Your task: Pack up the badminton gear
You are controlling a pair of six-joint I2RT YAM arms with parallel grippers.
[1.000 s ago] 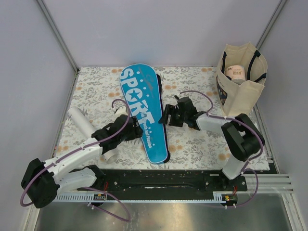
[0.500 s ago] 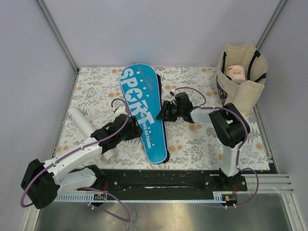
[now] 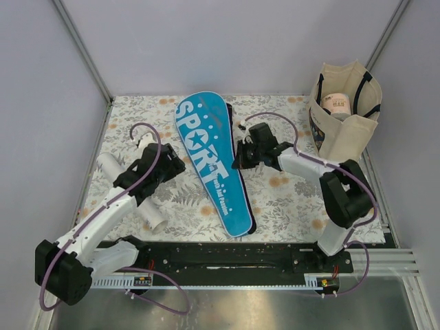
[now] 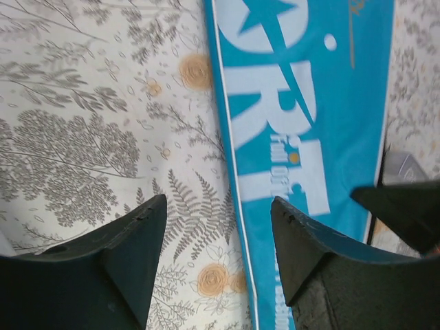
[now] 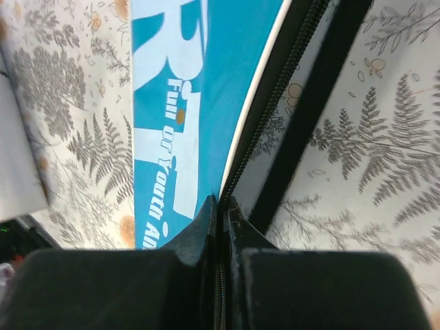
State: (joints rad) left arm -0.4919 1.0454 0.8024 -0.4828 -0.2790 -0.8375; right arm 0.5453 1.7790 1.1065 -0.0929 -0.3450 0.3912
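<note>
Floral-patterned worktop (image 3: 295,199) carried the blue SPORT cover (image 3: 206,155), its long axis running from far left to near right between the arms. Right pincer (image 3: 238,161) was clenched on its zippered right edge; left pincer (image 3: 175,165) hung released just off its left side.

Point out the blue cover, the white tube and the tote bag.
blue cover (image 3: 213,163): top view, on its printed face
white tube (image 3: 111,170): top view, far end
tote bag (image 3: 348,135): top view, front wall
</note>
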